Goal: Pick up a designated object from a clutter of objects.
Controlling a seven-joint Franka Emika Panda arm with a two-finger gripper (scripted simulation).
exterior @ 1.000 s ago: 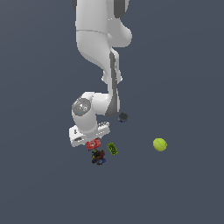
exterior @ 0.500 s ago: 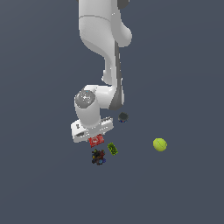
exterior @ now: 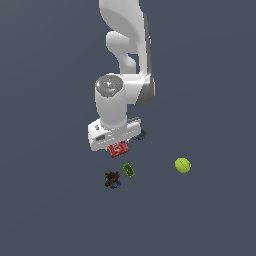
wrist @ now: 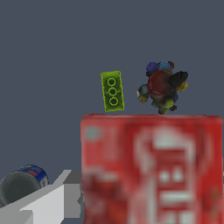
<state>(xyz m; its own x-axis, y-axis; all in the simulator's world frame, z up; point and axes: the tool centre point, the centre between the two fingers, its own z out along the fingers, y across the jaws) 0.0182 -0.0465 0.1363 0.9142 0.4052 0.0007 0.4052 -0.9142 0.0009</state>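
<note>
The red box (exterior: 119, 148) with white lettering hangs under my gripper (exterior: 118, 145), which is shut on it and holds it above the floor. In the wrist view the red box (wrist: 151, 170) fills the near part of the picture, blurred, with one grey finger (wrist: 48, 203) beside it. The rest of the clutter lies below: a green block (exterior: 129, 170) (wrist: 112, 91), a dark multicoloured lump (exterior: 112, 179) (wrist: 162, 86) and a yellow-green ball (exterior: 183, 165) off to the exterior view's right.
A dark round piece (exterior: 141, 134) peeks out behind the hand; in the wrist view it shows as a small can (wrist: 19, 183) standing upright. The floor is plain dark grey all around.
The arm has risen and drawn the red box up and away from the green block and the lump. The other items have not moved.
</note>
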